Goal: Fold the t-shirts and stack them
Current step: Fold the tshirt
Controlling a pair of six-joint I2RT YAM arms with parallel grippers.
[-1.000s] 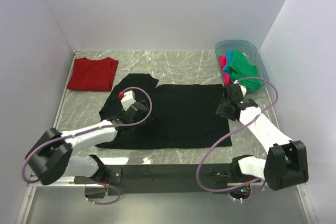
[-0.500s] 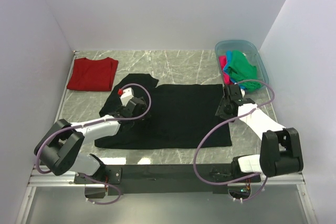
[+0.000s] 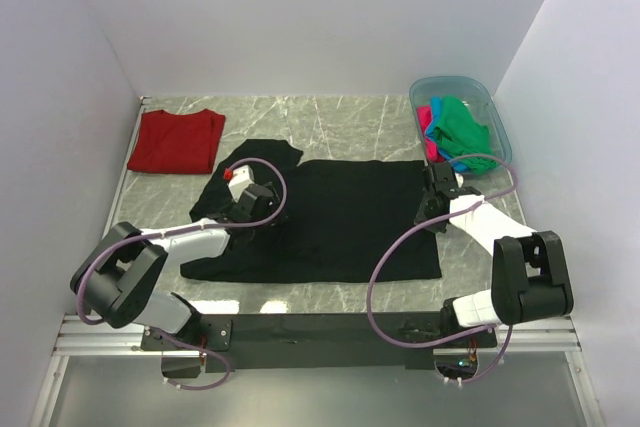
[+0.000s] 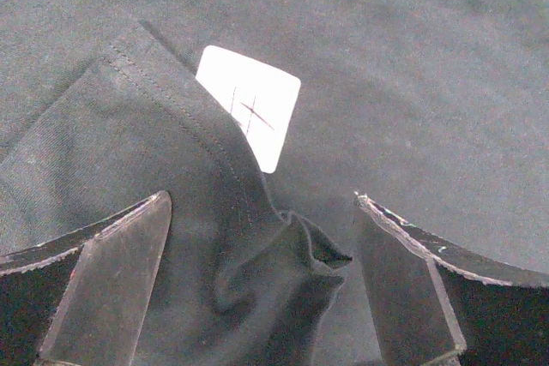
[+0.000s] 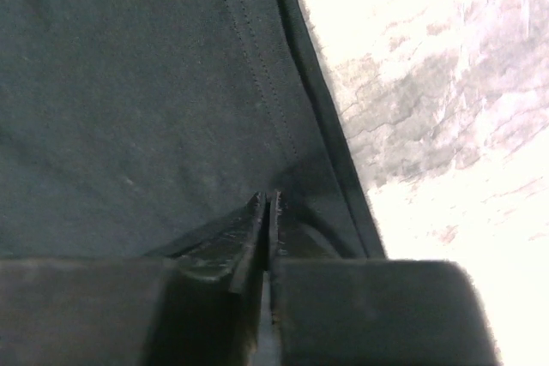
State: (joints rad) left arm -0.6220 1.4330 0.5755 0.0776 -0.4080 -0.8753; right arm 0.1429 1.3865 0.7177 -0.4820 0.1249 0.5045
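Observation:
A large black t-shirt (image 3: 340, 222) lies spread flat in the middle of the table. My left gripper (image 3: 258, 213) sits low over its left part, near the collar. In the left wrist view this gripper (image 4: 262, 246) is open, straddling a raised ruck of black cloth just below the white label (image 4: 250, 106). My right gripper (image 3: 432, 209) is at the shirt's right edge. In the right wrist view its jaws (image 5: 268, 199) are pressed together on the hem of the black cloth (image 5: 129, 83). A dark red t-shirt (image 3: 177, 140) lies folded at the back left.
A translucent blue tub (image 3: 460, 82) at the back right holds green (image 3: 462, 122), pink (image 3: 430, 145) and blue (image 3: 435, 112) shirts. Marbled table top (image 5: 429, 83) shows right beside the black hem. Walls close in the left, back and right sides.
The right gripper has dropped to the shirt's right edge and closed from open. The left gripper has moved a little further over the collar area and stays open.

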